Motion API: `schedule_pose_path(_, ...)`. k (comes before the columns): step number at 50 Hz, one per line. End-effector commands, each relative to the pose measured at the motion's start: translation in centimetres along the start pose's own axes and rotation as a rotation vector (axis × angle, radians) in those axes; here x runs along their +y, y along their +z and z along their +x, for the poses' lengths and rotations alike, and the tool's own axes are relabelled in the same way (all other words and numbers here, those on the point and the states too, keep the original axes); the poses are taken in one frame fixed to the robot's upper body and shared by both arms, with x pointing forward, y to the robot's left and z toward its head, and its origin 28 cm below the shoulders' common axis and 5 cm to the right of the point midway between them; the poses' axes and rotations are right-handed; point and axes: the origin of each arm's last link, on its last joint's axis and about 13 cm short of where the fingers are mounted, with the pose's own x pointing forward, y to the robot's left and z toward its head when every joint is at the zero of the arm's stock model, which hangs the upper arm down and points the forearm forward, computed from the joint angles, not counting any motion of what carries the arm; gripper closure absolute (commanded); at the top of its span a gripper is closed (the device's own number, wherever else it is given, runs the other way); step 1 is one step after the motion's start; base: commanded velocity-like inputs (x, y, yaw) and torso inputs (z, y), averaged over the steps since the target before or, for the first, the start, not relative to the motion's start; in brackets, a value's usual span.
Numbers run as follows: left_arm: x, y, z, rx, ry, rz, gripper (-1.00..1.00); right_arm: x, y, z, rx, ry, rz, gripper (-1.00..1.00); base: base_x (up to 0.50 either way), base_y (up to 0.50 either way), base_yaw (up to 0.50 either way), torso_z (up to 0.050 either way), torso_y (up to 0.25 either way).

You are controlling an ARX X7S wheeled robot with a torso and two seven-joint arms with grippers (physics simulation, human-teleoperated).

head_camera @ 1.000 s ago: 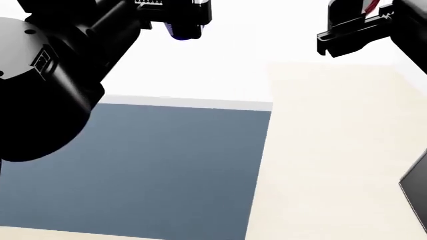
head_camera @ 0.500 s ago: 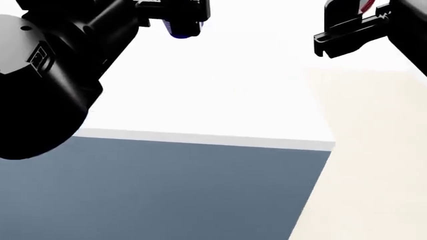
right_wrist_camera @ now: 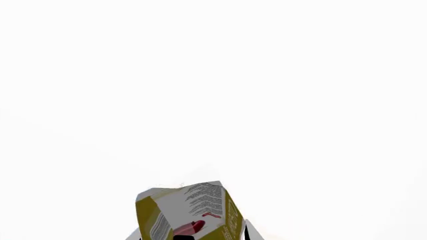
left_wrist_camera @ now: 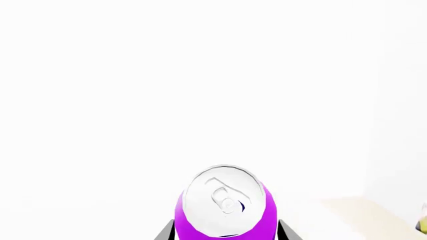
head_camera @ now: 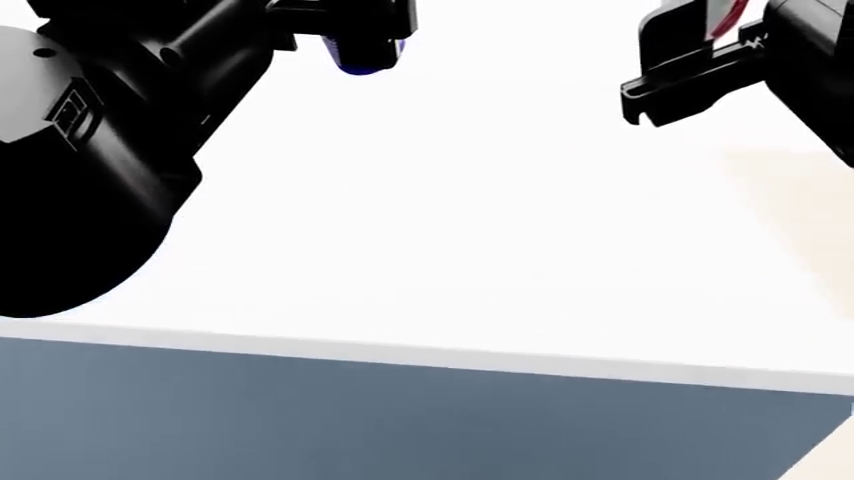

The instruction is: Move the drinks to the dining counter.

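Note:
A purple can with a silver top stands upright between the dark fingers of my left gripper, which is shut on it. In the head view only the can's bottom shows under the left gripper, held above the dining counter. My right gripper is shut on the yellow-white juice carton with red fruit. The head view shows that gripper at the upper right with a sliver of the carton, also over the white top.
The counter's dark blue-grey front drops below its near edge. Beige floor lies past the counter's right end. My left arm fills the left of the head view.
The head view has shifted. The counter's near edge has slid lower, its white top fills more of the picture, and the beige floor has moved off to the right. Both grippers keep their drinks.

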Motion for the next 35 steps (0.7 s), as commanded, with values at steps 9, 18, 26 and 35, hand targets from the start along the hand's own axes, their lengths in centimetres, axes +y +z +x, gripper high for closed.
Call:
schedule_pose_path(9, 0.0, 0.2, -0.1, -0.009, 0.007, -0.014, 1.00, -0.3, 0.3, 0.1, -0.025, -0.033, -0.013, 1.00, -0.50, 0.02, 0.00, 0.000, 0.002)
schedule_pose_path(18, 0.0, 0.1, 0.0, -0.006, 0.005, -0.011, 1.00, -0.6, 0.4, 0.0, -0.050, -0.066, 0.099, 1.00, -0.39, -0.02, 0.00, 0.000, 0.001)
schedule_pose_path(26, 0.0, 0.1, 0.0, -0.004, 0.006, -0.010, 1.00, 0.5, -0.8, 0.8, 0.000, 0.010, 0.143, 1.00, 0.00, 0.00, 0.00, 0.001, 0.000)
schedule_pose_path(35, -0.1, 0.0, 0.0, 0.000, 0.001, -0.008, 1.00, 1.6, -2.8, 2.2, 0.055, 0.043, 0.232, 1.00, 0.00, 0.00, 0.00, 0.000, 0.001)
